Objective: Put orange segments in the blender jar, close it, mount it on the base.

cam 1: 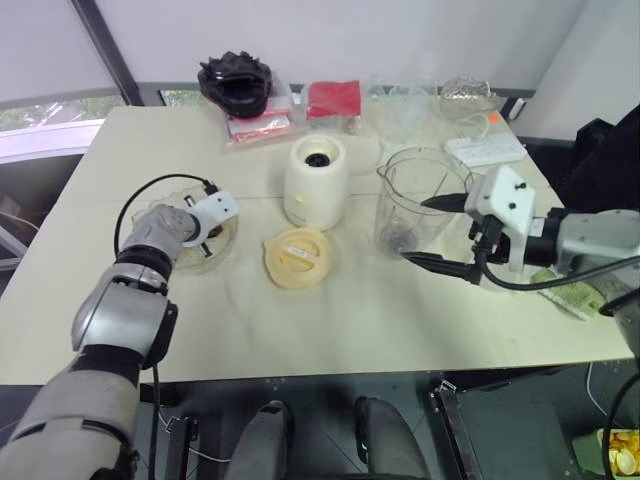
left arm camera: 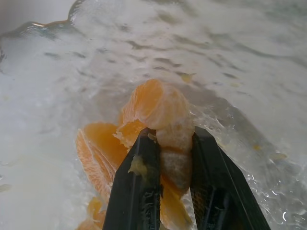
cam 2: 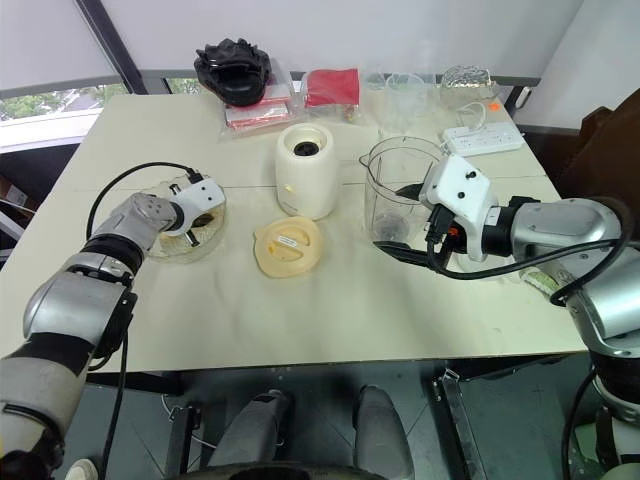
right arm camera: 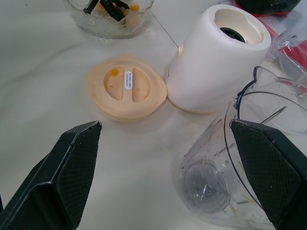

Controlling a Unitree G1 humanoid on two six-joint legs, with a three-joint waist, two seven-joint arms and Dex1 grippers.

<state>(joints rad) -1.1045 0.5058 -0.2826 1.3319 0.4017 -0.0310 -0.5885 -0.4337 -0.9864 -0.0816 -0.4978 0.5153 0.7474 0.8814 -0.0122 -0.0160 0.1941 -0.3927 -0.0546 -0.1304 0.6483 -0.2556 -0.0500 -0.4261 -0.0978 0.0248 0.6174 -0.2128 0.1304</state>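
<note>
Several orange segments [left arm camera: 158, 108] lie in a scalloped clear glass dish [cam 2: 205, 243] at the left of the table. My left gripper [left arm camera: 170, 139] reaches into that dish and is shut on one orange segment, which is pinched between its two black fingers. The clear blender jar [cam 1: 415, 200] stands upright and uncovered right of centre, and its dark blade hub [right arm camera: 206, 184] shows at the bottom. My right gripper [cam 1: 433, 233] is open close beside the jar, holding nothing. The cream-white base [cam 1: 317, 182] stands mid-table. The flat cream lid [cam 1: 297, 257] lies in front of the base.
A black object [cam 1: 237, 82], a red packet [cam 1: 333, 98] and clear plastic containers [cam 1: 410, 105] line the back edge. A white power strip [cam 1: 485, 150] lies at the back right. A black cable [cam 1: 150, 195] loops by the dish.
</note>
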